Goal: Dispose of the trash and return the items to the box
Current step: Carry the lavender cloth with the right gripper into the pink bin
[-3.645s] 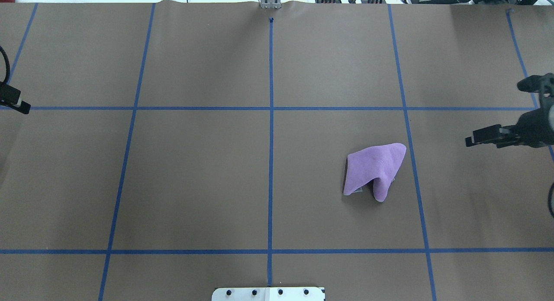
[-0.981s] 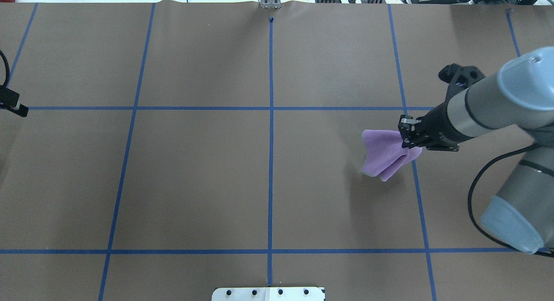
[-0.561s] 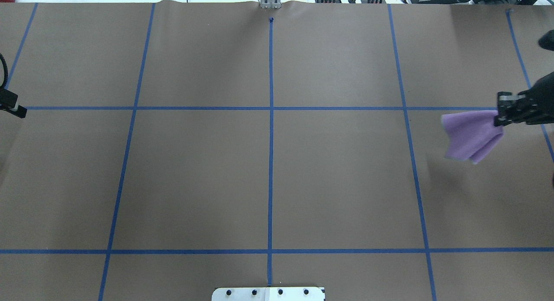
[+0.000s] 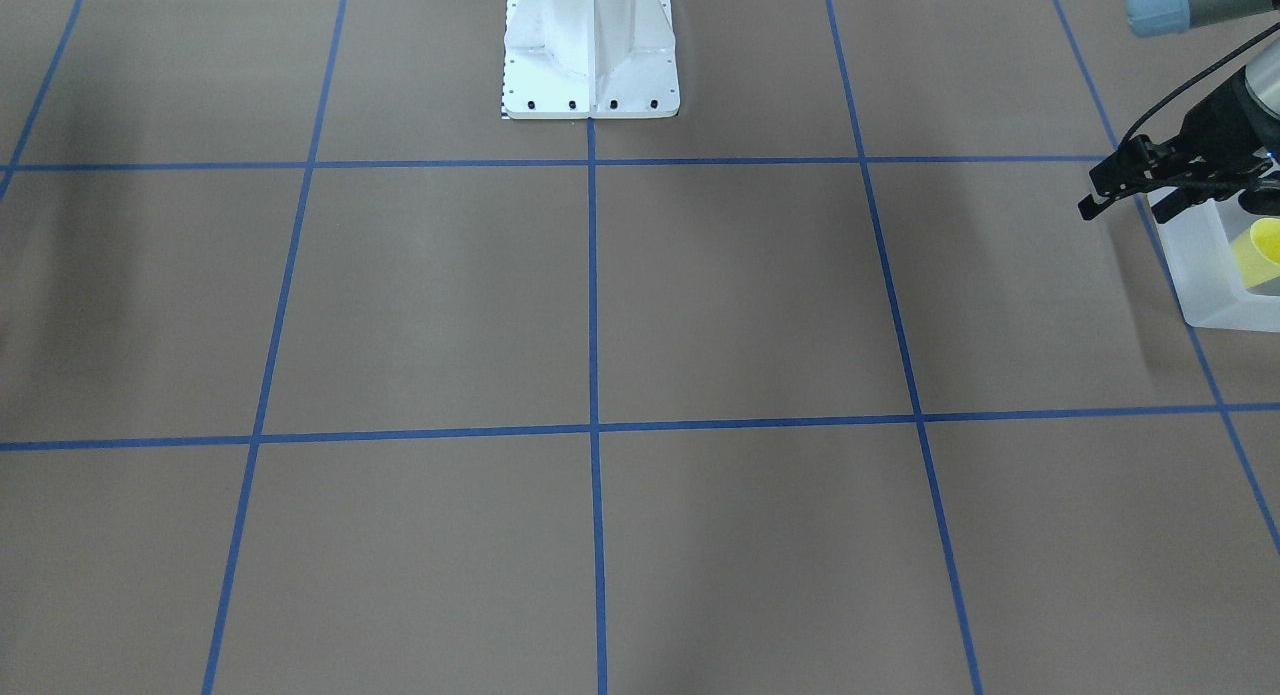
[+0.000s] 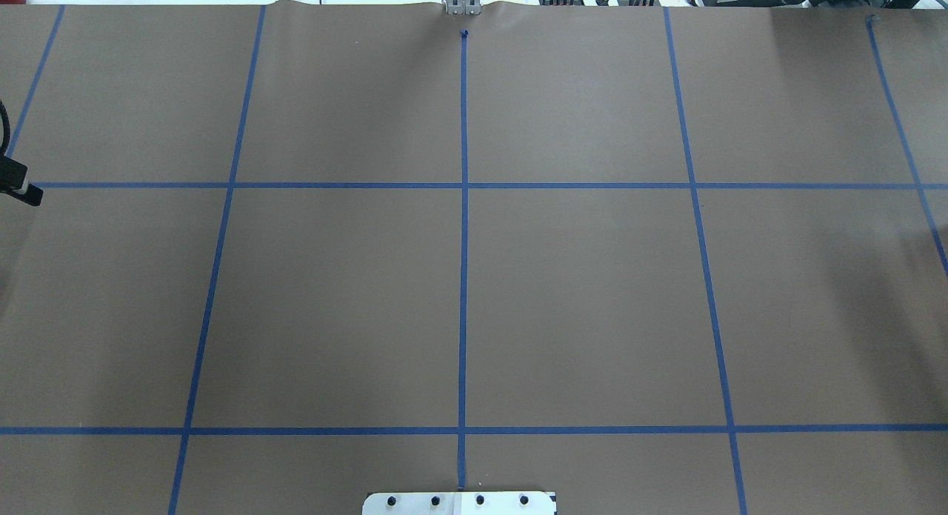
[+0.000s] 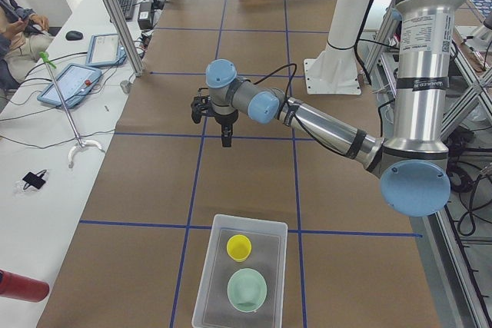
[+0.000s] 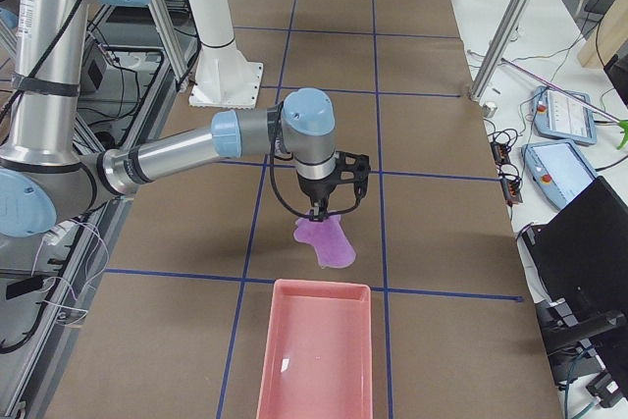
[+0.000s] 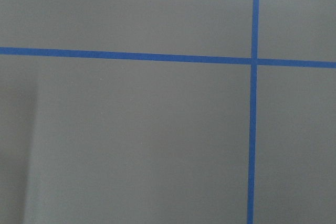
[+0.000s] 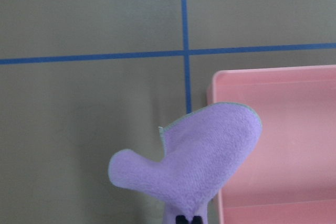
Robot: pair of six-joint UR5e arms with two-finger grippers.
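The frosted-white box [image 6: 242, 274] stands at the table's left end and holds the yellow cup [image 6: 239, 247] and the mint-green bowl [image 6: 247, 289]. The box [image 4: 1215, 275] and the cup [image 4: 1265, 250] also show at the right edge of the front view. My left gripper [image 4: 1125, 207] hovers open and empty just inboard of the box. My right gripper [image 7: 319, 215] is shut on a purple cloth [image 7: 329, 240], which hangs above the table just short of a pink tray [image 7: 316, 350]. The right wrist view shows the cloth [image 9: 194, 158] beside the tray's corner [image 9: 283, 135].
The white bolted pedestal [image 4: 590, 55] stands at the robot's side of the table. The brown paper table carries a blue tape grid [image 5: 464, 185]. Tablets and cables lie on side benches beyond the far edge.
My right gripper closed on the purple cloth, lifted it off the table and carried it right, out of the overhead view. The left gripper has barely moved.
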